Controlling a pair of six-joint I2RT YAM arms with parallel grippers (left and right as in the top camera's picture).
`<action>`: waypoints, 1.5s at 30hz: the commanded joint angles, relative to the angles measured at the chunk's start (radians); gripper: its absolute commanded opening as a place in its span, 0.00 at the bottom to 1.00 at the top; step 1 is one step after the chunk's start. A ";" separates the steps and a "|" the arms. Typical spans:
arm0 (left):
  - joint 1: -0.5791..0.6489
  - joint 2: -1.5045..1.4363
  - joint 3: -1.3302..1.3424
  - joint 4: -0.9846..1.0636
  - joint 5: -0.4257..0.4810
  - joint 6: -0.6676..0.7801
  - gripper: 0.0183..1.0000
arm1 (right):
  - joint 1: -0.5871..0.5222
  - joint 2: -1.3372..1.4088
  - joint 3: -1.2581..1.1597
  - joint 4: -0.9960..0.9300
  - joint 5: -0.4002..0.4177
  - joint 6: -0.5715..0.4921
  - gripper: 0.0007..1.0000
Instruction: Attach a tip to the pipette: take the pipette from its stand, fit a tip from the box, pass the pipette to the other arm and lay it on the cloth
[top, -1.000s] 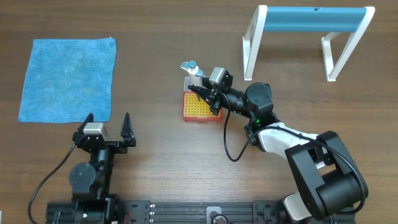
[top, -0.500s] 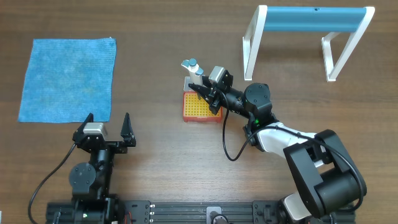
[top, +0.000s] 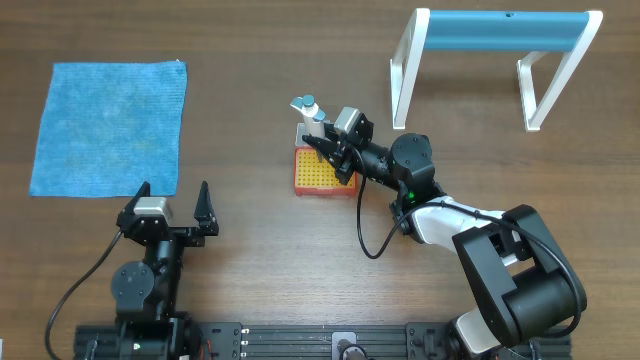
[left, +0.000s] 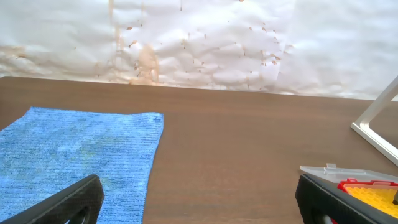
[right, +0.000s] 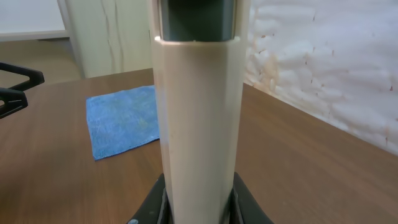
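Observation:
My right gripper (top: 322, 140) is shut on the pipette (top: 309, 114), a white body with a blue-grey cap, held over the far edge of the tip box (top: 320, 170), a red box with a yellow rack. In the right wrist view the pipette (right: 198, 118) stands as a broad cream column between my fingers. The blue cloth (top: 110, 128) lies flat at the far left; it also shows as the cloth (left: 74, 152) and the cloth (right: 123, 127). My left gripper (top: 170, 200) is open near the table's front left, nothing between its fingers. The tip box (left: 364, 186) shows at the left wrist view's edge.
A white stand with a blue top bar (top: 500, 50) occupies the far right. A black cable (top: 365, 230) loops from the right arm over the table. Bare wooden table (top: 250, 250) lies between the two arms.

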 joint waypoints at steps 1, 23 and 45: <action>-0.005 -0.007 -0.002 -0.006 0.019 -0.005 1.00 | -0.002 0.005 0.011 0.000 0.008 -0.013 0.08; -0.005 -0.007 -0.002 -0.006 0.019 -0.005 1.00 | -0.020 -0.011 0.011 -0.018 0.000 -0.006 0.08; -0.005 -0.007 -0.002 -0.006 0.019 -0.005 1.00 | -0.029 -0.043 0.003 -0.027 -0.015 -0.006 0.08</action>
